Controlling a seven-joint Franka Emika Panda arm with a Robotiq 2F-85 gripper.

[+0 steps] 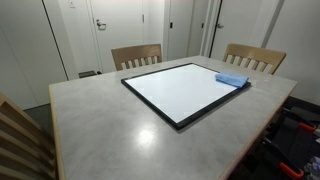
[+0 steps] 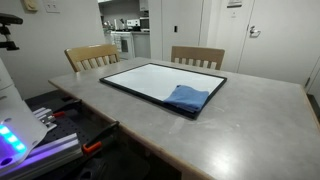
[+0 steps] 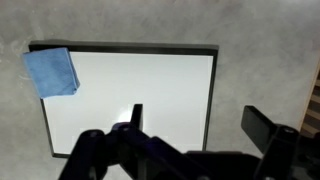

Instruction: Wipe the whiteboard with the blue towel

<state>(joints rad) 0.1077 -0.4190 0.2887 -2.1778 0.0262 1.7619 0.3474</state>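
Surface check. The whiteboard (image 1: 185, 90) is a large flat rectangle with a glossy white face and a thin black frame. It lies flat on the table (image 1: 100, 120), whose top is a mottled grey, matte laminate with square corners. The wrist view shows the board (image 3: 130, 95) from above, and its face reflects a soft glare.

The blue towel (image 1: 232, 78) is a small, light-blue, soft cloth, folded roughly square and slightly rumpled. In both exterior views it sits on one corner of the board, with its edge lapping over the black frame (image 2: 187, 97). Two wooden slat-back chairs (image 1: 136, 55) stand at the far side of the table.

Position relative to the pincer. In the wrist view the towel (image 3: 52, 72) is at the upper-left corner of the board, while the gripper (image 3: 200, 125) enters from the bottom edge near the opposite end. The two are well apart, with bare white surface between them.

Pincer state. I read the jaws as spread wide. One of the dark fingers (image 3: 135, 118) shows against the white face, and the other shows beyond the board's frame, over the grey top. Nothing sits between them and they grip nothing. They are high above the board. Neither exterior view shows the gripper.
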